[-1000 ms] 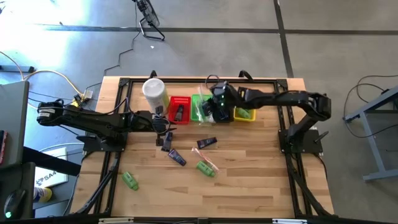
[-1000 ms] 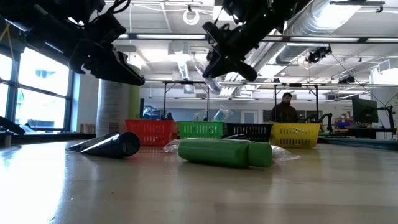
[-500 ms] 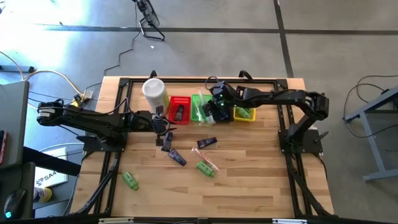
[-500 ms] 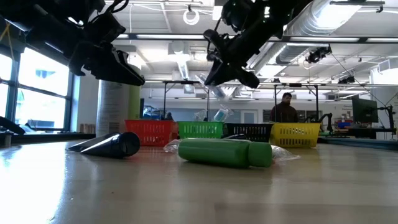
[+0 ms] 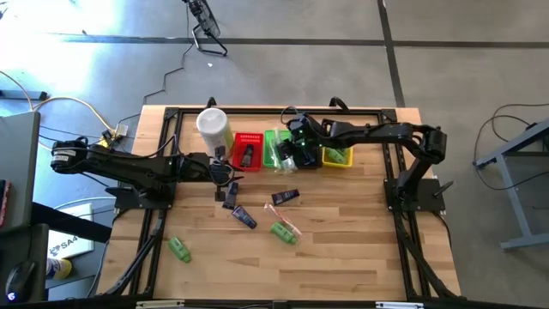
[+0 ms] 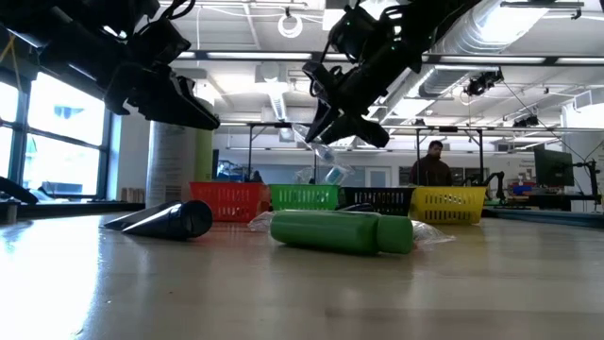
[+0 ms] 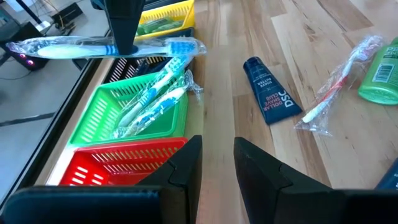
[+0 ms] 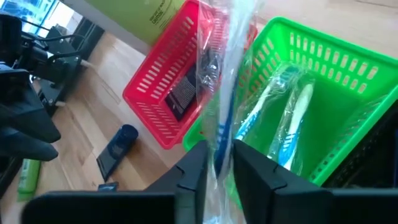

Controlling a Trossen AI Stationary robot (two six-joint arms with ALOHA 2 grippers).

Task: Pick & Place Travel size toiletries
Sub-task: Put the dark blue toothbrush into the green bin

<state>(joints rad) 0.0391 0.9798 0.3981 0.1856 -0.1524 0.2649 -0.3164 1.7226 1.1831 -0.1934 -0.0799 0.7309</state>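
My right gripper (image 5: pixel 289 155) hangs over the green basket (image 5: pixel 276 148), opening around a plastic-wrapped blue toothbrush (image 7: pixel 106 48). Two more wrapped toothbrushes (image 7: pixel 155 93) lie in that basket. On the table lie a navy tube (image 7: pixel 270 98), another navy tube (image 5: pixel 244 217), a wrapped red toothbrush (image 7: pixel 336 87) and two green bottles (image 5: pixel 283 232) (image 5: pixel 178 249). My left gripper (image 7: pixel 217 158) waits above the table in front of the red basket (image 5: pixel 247 151), its fingers a narrow gap apart with nothing between them. My right gripper is loosening its hold on the wrapped toothbrush about the middle of its handle (image 8: pixel 219 140) between its two fingers. The fingers (image 7: pixel 121 25) come slanting down from above and lie across it. The toothbrush hangs roughly level, clear of the green basket, bristle end (image 7: pixel 180 46) free.
Red, green, black (image 7: pixel 134 65) and yellow (image 5: pixel 337 157) baskets stand in a row at the far side, with a tall white canister (image 5: pixel 213 127) at their left end. The red basket holds a dark item (image 8: pixel 183 93). Bare wood lies along the near edge.
My right gripper has sunk toward the green basket and rolled a little, carrying the wrapped toothbrush lower with it.
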